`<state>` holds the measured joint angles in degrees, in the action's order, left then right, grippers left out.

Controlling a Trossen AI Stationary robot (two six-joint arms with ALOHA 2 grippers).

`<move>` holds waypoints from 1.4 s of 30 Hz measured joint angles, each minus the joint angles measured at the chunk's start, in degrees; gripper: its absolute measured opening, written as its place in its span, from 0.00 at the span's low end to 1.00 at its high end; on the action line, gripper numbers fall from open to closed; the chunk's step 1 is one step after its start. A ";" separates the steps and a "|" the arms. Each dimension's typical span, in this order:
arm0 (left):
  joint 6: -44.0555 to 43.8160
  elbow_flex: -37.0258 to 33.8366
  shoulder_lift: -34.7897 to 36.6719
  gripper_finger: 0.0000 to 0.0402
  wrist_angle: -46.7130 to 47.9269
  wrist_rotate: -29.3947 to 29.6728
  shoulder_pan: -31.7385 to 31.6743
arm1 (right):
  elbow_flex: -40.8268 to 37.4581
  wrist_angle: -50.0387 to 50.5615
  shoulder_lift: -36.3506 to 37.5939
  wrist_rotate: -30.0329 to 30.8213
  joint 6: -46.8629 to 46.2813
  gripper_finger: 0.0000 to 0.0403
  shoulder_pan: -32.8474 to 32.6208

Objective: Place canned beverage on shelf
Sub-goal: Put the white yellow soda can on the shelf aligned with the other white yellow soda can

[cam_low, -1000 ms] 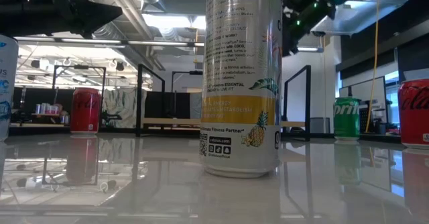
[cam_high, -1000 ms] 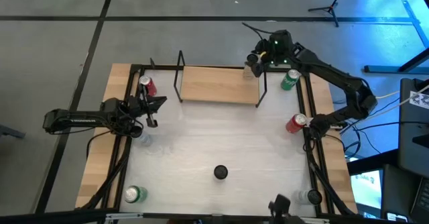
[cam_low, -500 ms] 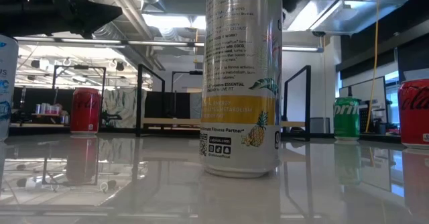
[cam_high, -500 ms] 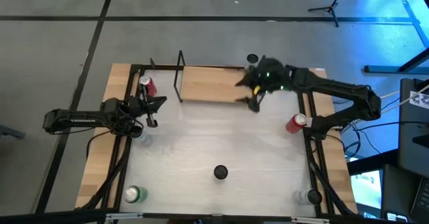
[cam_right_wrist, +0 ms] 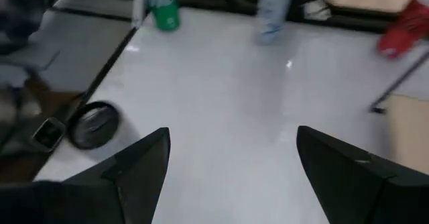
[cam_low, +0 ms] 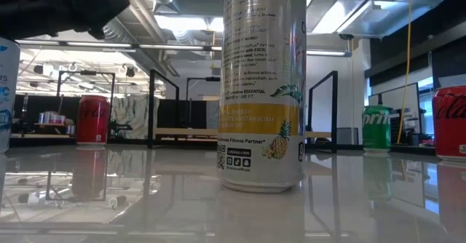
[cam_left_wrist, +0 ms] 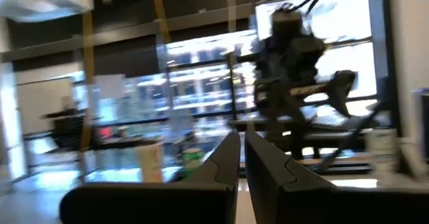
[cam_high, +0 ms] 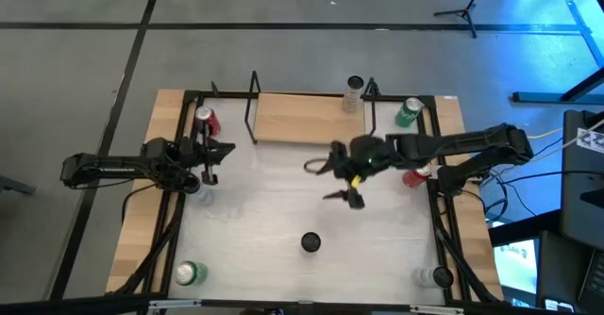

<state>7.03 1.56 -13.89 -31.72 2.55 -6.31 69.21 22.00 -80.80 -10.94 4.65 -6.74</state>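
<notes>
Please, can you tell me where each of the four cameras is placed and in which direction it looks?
High view: above, looking straight down on the shelf; both arms show, right pincer open over the table's middle.
Low view: at tabletop height, looking level past the tall can to the shelf; a dark arm part crosses the top.
Left wrist view: on the left arm, over its shut pincer, facing the right arm.
Right wrist view: looking down between open fingers.
Shared: the high and low views both show the green can.

Robotics lab: exposed ceiling ducts (cam_low: 138, 14), monitor (cam_high: 517, 258), cables, tripod (cam_high: 467, 4), concrete floor.
</notes>
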 joint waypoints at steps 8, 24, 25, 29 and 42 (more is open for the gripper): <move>-6.42 0.00 -7.76 0.04 -4.48 -1.54 6.28 | 0.00 -1.64 -3.59 5.17 -6.35 0.80 -8.18; -6.93 16.88 -26.66 0.04 0.78 6.44 21.46 | 0.00 -1.02 -4.17 22.93 -22.42 0.80 -19.24; -6.91 18.19 -28.01 0.04 2.03 6.76 22.25 | 0.00 -0.89 -4.43 24.06 -22.68 0.80 -19.99; -6.68 22.00 -34.10 0.04 3.31 7.67 24.97 | 0.00 -0.79 -6.27 26.07 -25.16 0.80 -22.04; -13.93 34.75 -57.04 0.04 7.46 10.40 35.75 | -0.02 3.41 -12.30 27.61 -33.63 0.80 -27.22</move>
<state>-6.90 36.31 -70.92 -24.26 12.95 29.44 69.19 25.41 -93.10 16.67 -28.98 -33.96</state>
